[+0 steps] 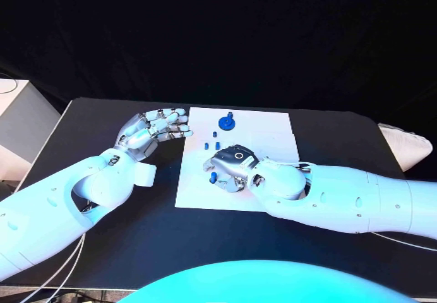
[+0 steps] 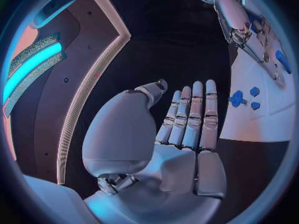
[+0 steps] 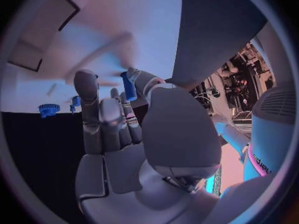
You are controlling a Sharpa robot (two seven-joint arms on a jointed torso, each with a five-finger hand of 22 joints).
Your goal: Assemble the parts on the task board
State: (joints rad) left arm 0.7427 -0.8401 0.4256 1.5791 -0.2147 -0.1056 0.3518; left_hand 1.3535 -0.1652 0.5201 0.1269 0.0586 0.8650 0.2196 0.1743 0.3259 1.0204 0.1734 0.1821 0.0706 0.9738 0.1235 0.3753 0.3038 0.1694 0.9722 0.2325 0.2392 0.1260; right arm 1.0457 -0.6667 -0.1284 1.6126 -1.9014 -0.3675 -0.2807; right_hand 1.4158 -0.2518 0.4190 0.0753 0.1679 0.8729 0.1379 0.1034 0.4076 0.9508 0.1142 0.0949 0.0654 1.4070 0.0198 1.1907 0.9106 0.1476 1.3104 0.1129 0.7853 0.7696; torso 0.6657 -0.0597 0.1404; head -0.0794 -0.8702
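Right hand (image 1: 232, 169) over task board (image 1: 273, 136) middle, fingers part open around blue peg (image 3: 129, 86), hides board under it. Blue gear (image 1: 226, 121) and small blue parts (image 1: 215, 134) at far end. Left hand (image 1: 150, 131) beside board, fingers straight, holds nothing.

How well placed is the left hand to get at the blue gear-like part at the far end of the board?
Probably yes: the left hand hovers open beside the task board, nothing between it and the gear-like part.
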